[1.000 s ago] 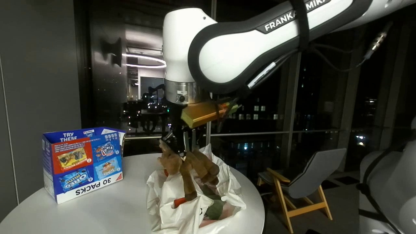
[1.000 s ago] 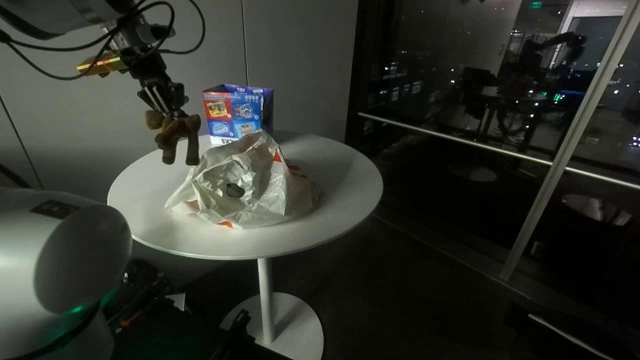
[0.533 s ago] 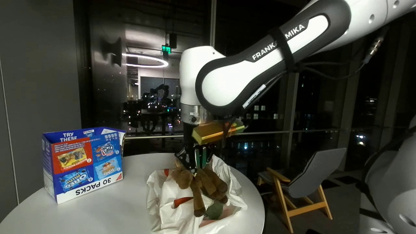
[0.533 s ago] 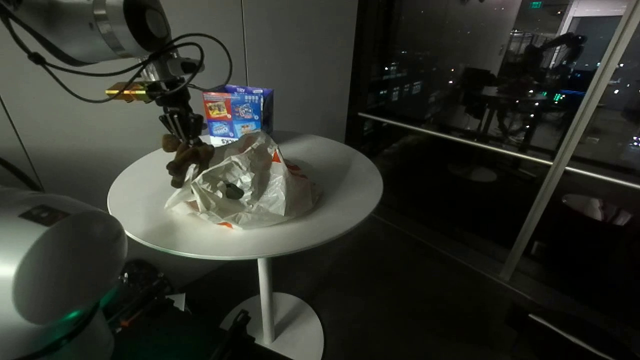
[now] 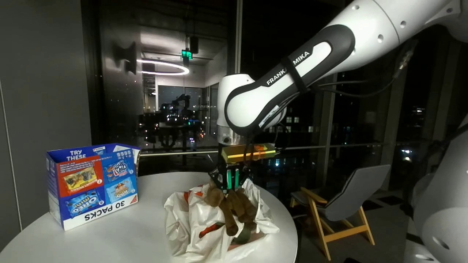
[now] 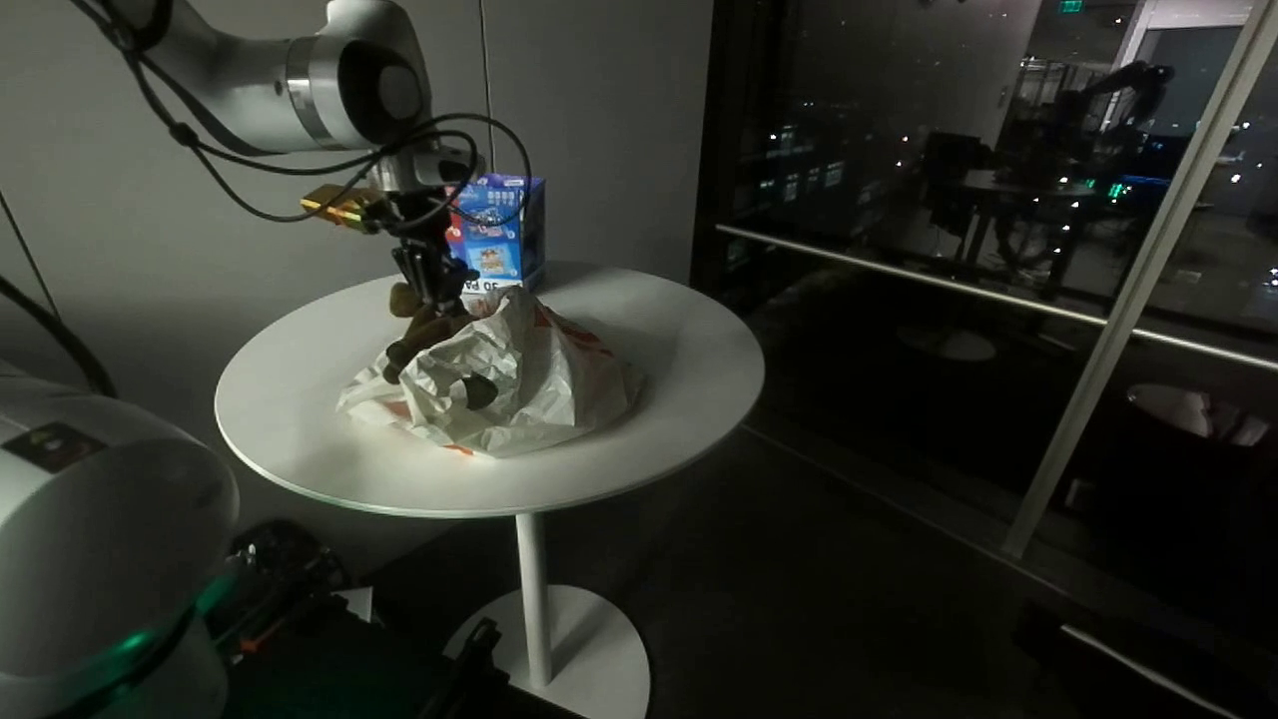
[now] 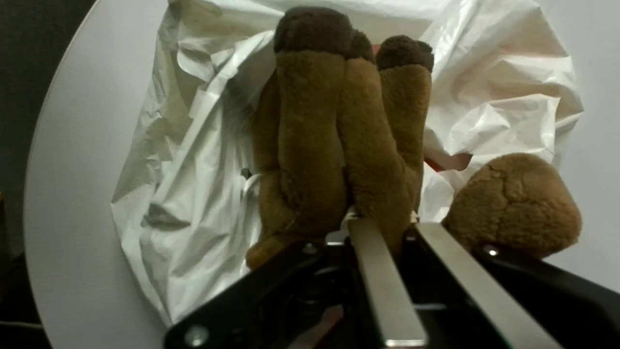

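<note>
Your gripper pinched a brown plush toy over a white plastic bag. Both exterior views showed a blue cardboard box nearby.

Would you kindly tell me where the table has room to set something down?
Bare tabletop lies between the snack box and the plastic bag; another patch between the bag and the window-side rim. It's crowded at the bag, where the gripper holds a plush toy.
</note>
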Controlling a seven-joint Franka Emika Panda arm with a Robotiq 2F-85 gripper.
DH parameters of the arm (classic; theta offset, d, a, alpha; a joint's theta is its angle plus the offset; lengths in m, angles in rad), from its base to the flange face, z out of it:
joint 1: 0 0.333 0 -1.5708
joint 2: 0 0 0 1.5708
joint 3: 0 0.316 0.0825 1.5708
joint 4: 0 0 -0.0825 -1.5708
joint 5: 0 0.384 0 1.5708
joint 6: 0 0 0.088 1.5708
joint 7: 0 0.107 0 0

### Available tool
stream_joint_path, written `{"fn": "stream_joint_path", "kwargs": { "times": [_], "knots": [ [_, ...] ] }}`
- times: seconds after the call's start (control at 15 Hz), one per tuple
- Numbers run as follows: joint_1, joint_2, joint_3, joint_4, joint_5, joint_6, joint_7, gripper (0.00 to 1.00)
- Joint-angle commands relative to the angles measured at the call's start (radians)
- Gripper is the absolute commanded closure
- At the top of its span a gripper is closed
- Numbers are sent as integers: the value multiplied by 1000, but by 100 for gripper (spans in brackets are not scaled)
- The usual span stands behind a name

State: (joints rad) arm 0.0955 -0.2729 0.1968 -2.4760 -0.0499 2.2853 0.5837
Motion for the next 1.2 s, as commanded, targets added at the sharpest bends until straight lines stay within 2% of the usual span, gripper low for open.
{"fn": "stream_joint_path", "kwargs": {
  "times": [0.0,0.27,0.73,1.13],
  "knots": [
    [-22,16,-4,4,31,58,37,91],
    [-27,-21,8,-21,15,137,90,91],
    [-10,-108,45,-38,29,-160,186,91],
    [-18,-107,49,-22,24,-236,279,91]
  ]
}}
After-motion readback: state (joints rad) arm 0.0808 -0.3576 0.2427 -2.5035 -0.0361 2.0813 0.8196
